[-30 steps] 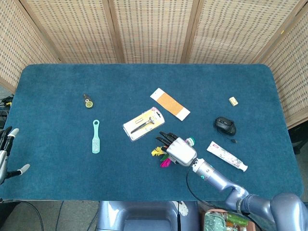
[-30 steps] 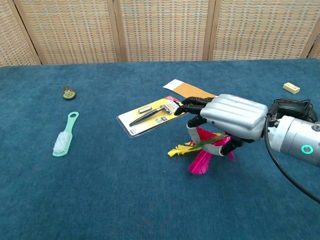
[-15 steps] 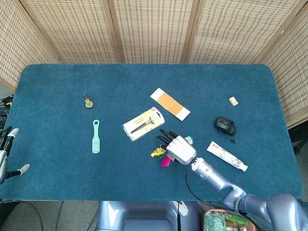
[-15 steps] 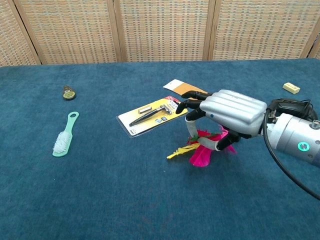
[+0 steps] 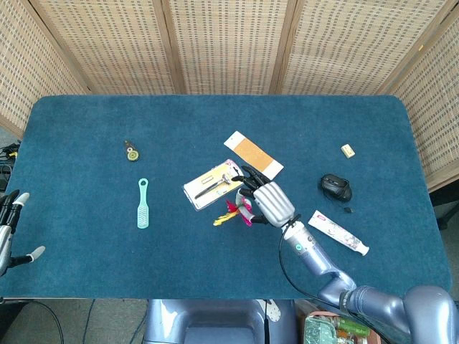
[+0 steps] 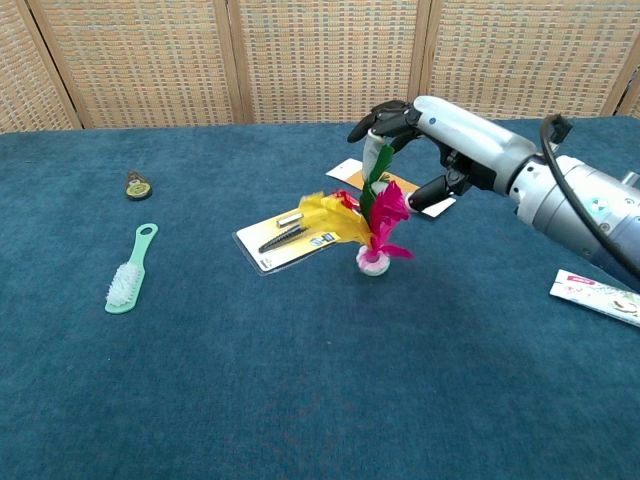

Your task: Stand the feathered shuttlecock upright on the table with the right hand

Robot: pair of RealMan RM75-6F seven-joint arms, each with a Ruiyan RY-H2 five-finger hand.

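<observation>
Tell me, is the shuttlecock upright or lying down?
Upright: the shuttlecock has its base on the table, feathers up, their tips held by the right robot hand.

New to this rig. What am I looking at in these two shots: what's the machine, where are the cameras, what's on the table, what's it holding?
It is a two-armed robot with finger hands at a table covered in blue cloth. One picture looks down from its head, the other forward from its chest. The right hand holds the feathered shuttlecock by a feather tip, base down on the cloth. The left hand shows only at the head view's edge, fingers apart, holding nothing. Also on the cloth: a green brush, a packaged razor, an orange and white card, a small round item, a black mouse, a tube and a small pale block.
</observation>
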